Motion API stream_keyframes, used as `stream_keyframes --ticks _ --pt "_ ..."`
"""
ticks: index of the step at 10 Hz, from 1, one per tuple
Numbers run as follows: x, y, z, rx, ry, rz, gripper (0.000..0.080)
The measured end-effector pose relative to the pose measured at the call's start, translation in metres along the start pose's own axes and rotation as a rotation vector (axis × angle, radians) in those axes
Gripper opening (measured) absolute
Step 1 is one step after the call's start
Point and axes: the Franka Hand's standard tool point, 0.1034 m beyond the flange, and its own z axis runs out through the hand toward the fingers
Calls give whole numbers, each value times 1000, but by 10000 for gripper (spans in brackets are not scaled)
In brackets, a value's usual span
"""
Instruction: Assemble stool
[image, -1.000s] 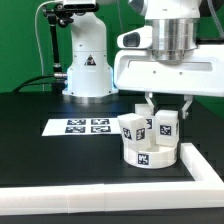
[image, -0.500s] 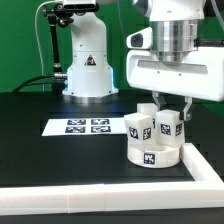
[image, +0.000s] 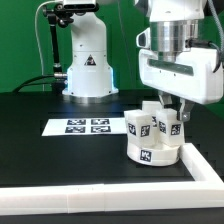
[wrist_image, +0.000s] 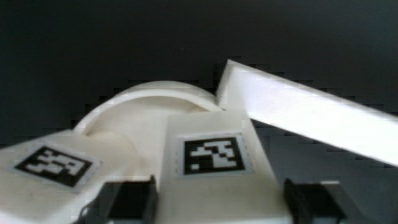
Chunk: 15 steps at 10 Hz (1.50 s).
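White leg (wrist_image: 214, 160) between the hand's (wrist_image: 217, 195) fingers shows in both views.

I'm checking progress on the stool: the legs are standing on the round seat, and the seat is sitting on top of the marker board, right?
Not quite. The legs do stand on the round seat, but the seat rests on the black table, apart from the marker board, toward the exterior view's right. The exterior view shows it.

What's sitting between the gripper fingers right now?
In the wrist view, a tagged white stool leg stands between the two dark fingers, standing on the round seat. The exterior view agrees: the gripper is shut on it.
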Motion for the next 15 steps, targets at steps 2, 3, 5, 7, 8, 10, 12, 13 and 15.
stream_keyframes --ticks 2,3,5,7,8,10,12,13,15 --pt "3 1 0 6 -17 126 344" --pt "4 0 0 11 -27 214 344" --pt "6 0 0 12 -35 303 344" --pt "5 0 1 13 -43 450 344" --pt "5 0 1 12 -47 503 344" --pt "4 -1 1 11 -59 619 344" --pt "4 -1 1 10 -65 673 344" --pt "1 0 2 9 -73 676 384" --pt "0 -2 -1 13 -77 623 581"
